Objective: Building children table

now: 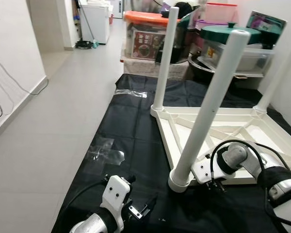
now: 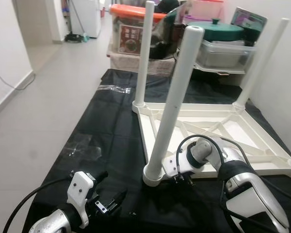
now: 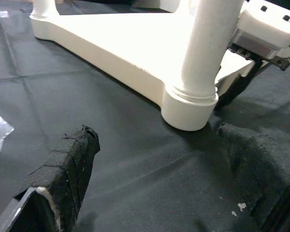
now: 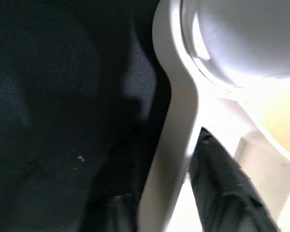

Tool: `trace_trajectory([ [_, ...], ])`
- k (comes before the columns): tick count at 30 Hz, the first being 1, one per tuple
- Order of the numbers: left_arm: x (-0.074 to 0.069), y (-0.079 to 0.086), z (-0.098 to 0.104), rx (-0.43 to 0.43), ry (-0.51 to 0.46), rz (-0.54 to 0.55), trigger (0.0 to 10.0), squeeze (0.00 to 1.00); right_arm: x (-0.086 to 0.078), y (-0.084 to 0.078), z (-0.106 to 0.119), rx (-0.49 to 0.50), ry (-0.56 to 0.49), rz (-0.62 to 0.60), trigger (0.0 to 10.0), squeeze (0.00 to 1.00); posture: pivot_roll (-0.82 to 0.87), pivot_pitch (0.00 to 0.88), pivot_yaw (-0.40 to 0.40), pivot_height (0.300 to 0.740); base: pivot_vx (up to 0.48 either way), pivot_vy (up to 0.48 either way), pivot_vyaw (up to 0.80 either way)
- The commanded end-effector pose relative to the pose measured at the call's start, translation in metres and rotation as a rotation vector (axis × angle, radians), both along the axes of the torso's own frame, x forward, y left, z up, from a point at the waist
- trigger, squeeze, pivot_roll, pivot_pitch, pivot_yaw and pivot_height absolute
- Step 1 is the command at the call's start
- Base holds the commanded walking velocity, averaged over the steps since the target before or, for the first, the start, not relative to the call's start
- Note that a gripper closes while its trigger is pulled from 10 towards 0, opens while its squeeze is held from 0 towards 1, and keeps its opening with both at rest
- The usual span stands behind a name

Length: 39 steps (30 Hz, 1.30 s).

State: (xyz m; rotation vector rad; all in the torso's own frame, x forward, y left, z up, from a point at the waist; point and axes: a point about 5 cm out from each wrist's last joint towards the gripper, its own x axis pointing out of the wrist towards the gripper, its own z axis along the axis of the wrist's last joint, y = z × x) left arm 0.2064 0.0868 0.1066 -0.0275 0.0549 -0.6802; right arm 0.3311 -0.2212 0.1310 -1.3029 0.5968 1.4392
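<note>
1. The table (image 1: 242,126) is laid upside down on a black sheet (image 1: 131,141) spread over the floor (image 1: 48,121), so that the ribbed underside faces up and the leg sockets can be reached from above.
2. Legs are seen standing upright in the corners: the near leg (image 1: 208,107) in the corner closest to the robot, a far leg (image 1: 165,58) at the next corner, and a third leg (image 2: 262,63) at the back right. A fourth corner is cut off at the edge of the right eye view, and what stands there cannot be made out.
3. The right gripper (image 4: 183,193) is set at the table's rim just beside the near leg's base. In the right wrist view one finger lies outside the rim wall and the other inside it, so the rim is judged to be pinched between them, most likely to hold the table steady while the leg is seated.
4. The left gripper (image 3: 159,164) is held low over the sheet with its two wrapped fingers (image 3: 67,164) well apart and nothing between them. It is aimed at the near leg's socket (image 3: 188,108), near it but not touching, seemingly kept ready to grip or turn the leg.
5. Storage boxes (image 1: 150,34) and a green-lidded pot (image 1: 228,34) are stacked behind the table, apart from the work.
6. The build is judged well advanced, with the near leg's fit being the step in hand.
</note>
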Motion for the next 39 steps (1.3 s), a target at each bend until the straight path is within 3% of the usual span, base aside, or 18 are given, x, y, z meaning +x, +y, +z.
trace_trajectory([
  [1,0.000,-0.001,-0.004,-0.001,0.026,-0.004,10.0,0.00,0.001,-0.012,0.005,-0.018,-0.001,-0.045,10.0,1.00,0.18,0.000,-0.107,0.740,0.000,0.000,0.00],
  [3,0.000,-0.001,-0.004,-0.001,0.026,-0.004,10.0,0.00,0.001,-0.012,0.005,-0.018,-0.001,-0.045,10.0,1.00,0.18,0.000,-0.107,0.740,0.000,0.000,0.00],
  [4,0.000,-0.001,-0.004,-0.001,0.026,-0.003,10.0,0.00,0.000,-0.018,0.008,-0.028,0.016,-0.069,10.0,0.38,0.19,0.000,-0.109,0.740,0.000,0.000,0.00],
  [5,0.000,-0.001,-0.004,-0.001,0.025,-0.003,10.0,0.00,-0.001,-0.024,0.011,-0.035,0.034,-0.086,10.0,0.00,0.19,0.000,-0.108,0.740,0.000,0.000,0.00],
  [13,0.001,-0.001,-0.005,-0.002,0.028,-0.006,10.0,0.00,-0.008,-0.062,0.051,0.043,0.070,-0.221,10.0,0.00,0.17,0.000,-0.095,0.740,0.000,0.000,0.00],
  [20,0.001,-0.001,-0.005,-0.001,0.030,-0.007,10.0,0.00,-0.005,-0.077,0.070,0.144,0.008,-0.359,10.0,0.00,0.16,0.000,-0.090,0.740,0.000,0.000,0.00],
  [21,0.002,-0.001,-0.005,0.001,0.031,-0.007,10.0,0.00,0.000,-0.078,0.075,0.247,-0.033,-0.445,10.0,0.00,0.16,0.000,-0.088,0.740,0.000,0.000,0.00],
  [22,0.002,-0.001,-0.005,0.001,0.031,-0.007,10.0,0.00,0.000,-0.078,0.075,0.247,-0.033,-0.445,10.0,0.00,0.16,0.000,-0.088,0.740,0.000,0.000,0.00],
  [23,0.002,0.000,-0.006,0.005,0.030,-0.005,10.0,0.00,0.009,-0.076,0.078,0.400,-0.124,-0.558,10.0,0.00,0.15,0.000,-0.083,0.740,0.000,0.000,0.00],
  [24,0.002,0.000,-0.006,0.005,0.030,-0.005,10.0,0.00,0.009,-0.076,0.078,0.400,-0.124,-0.558,10.0,0.00,0.15,0.000,-0.083,0.740,0.000,0.000,0.00],
  [25,0.003,0.000,-0.007,0.019,0.030,0.003,10.0,0.00,0.017,-0.075,0.080,0.552,-0.210,-0.672,10.0,0.00,0.15,0.000,-0.078,0.740,0.000,0.000,0.00],
  [26,0.003,0.000,-0.007,0.019,0.030,0.003,10.0,0.00,0.017,-0.075,0.080,0.552,-0.210,-0.672,10.0,0.00,0.15,0.000,-0.078,0.740,0.000,0.000,0.00],
  [29,0.004,0.002,-0.007,0.049,0.014,0.025,10.0,0.00,0.033,-0.082,0.074,0.907,-0.453,-1.070,10.0,0.00,0.15,0.000,-0.075,0.740,0.000,0.000,0.00],
  [31,0.004,0.002,-0.007,0.049,0.014,0.025,10.0,0.00,0.033,-0.082,0.074,0.907,-0.453,-1.070,10.0,0.00,0.15,0.000,-0.075,0.740,0.000,0.000,0.00],
  [33,0.005,0.004,-0.006,0.060,-0.006,0.046,10.0,0.00,0.035,-0.081,0.059,1.133,-0.600,-1.311,10.0,0.00,0.16,0.000,-0.074,0.740,0.000,0.000,0.00],
  [35,0.005,0.004,-0.006,0.062,-0.012,0.052,10.0,0.00,0.033,-0.079,0.054,1.186,-0.632,-1.353,10.0,0.00,0.16,0.000,-0.074,0.740,0.000,0.000,0.00],
  [36,0.006,0.005,-0.006,0.063,-0.013,0.060,10.0,0.00,0.030,-0.064,0.039,1.274,-0.681,-1.413,10.0,0.00,0.16,0.000,-0.073,0.740,0.000,0.000,0.00],
  [39,0.006,0.006,-0.007,0.064,-0.011,0.065,10.0,0.00,0.026,-0.045,0.031,1.350,-0.694,-1.437,10.0,0.00,0.16,0.000,-0.071,0.740,0.000,0.000,0.00],
])
